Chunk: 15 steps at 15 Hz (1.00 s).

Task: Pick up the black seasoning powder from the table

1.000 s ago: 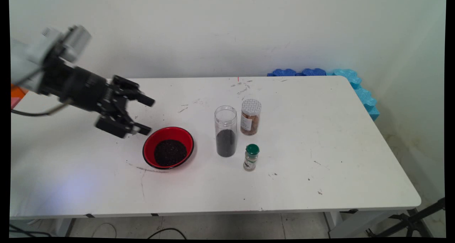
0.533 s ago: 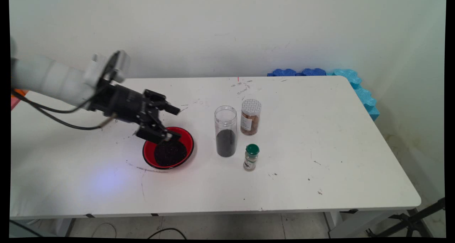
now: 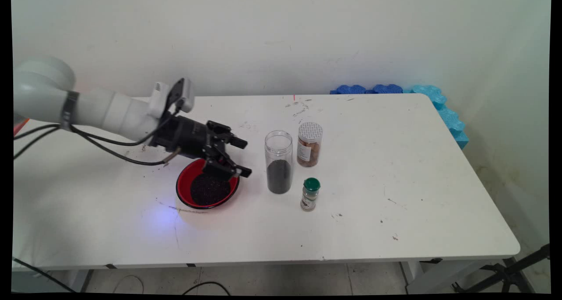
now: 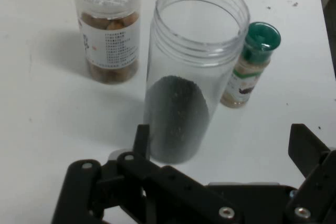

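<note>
1. Currently the gripper (image 3: 243, 157) hangs above the right rim of a red bowl (image 3: 186, 177), its jaws spread wide and holding nothing; the fingers point toward the table's right end.
2. Dark granules (image 3: 210, 189) fill the bowl's bottom, and the bowl sits left of the table's (image 3: 417, 168) middle, closer to the near edge than the far one.
3. Just right of the gripper stands a tall clear jar (image 3: 279, 161), upright with its long axis vertical and its open mouth up; dark granules fill roughly its lower half.
4. From the hand view the jar (image 4: 189, 72) stands straight ahead between the two fingers' lines, not touched by either.
5. Behind and right of the jar, near it but apart, stands a short bottle (image 3: 309, 144) with a silvery patterned top and brown contents, upright.
6. A small green-capped spice bottle (image 3: 310, 194) stands upright toward the near edge, right of the jar and apart from it.
7. Right of these three containers the table lies bare to its right end, and a wide bare strip runs along the near edge.
8. Blue foam pieces (image 3: 443, 109) line the far right corner, off the table.
</note>
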Each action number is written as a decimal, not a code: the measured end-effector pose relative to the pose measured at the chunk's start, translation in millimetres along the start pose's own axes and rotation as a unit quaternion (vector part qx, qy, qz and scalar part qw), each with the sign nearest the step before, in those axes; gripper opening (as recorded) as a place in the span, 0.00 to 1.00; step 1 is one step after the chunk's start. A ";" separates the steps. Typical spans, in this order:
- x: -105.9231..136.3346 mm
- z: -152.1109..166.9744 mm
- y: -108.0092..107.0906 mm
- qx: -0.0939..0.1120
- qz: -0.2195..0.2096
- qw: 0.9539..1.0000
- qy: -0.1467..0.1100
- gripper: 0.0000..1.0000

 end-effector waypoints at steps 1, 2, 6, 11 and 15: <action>-0.6 6.3 -1.6 -0.002 -0.001 1.000 0.002 1.00; -1.1 12.9 -3.2 -0.003 -0.003 1.000 0.005 1.00; -1.2 34.6 -10.1 -0.008 -0.003 1.000 0.015 1.00; -0.1 52.2 -16.6 -0.010 -0.001 1.000 0.025 1.00; 1.4 60.9 -19.0 -0.013 -0.002 0.999 0.031 1.00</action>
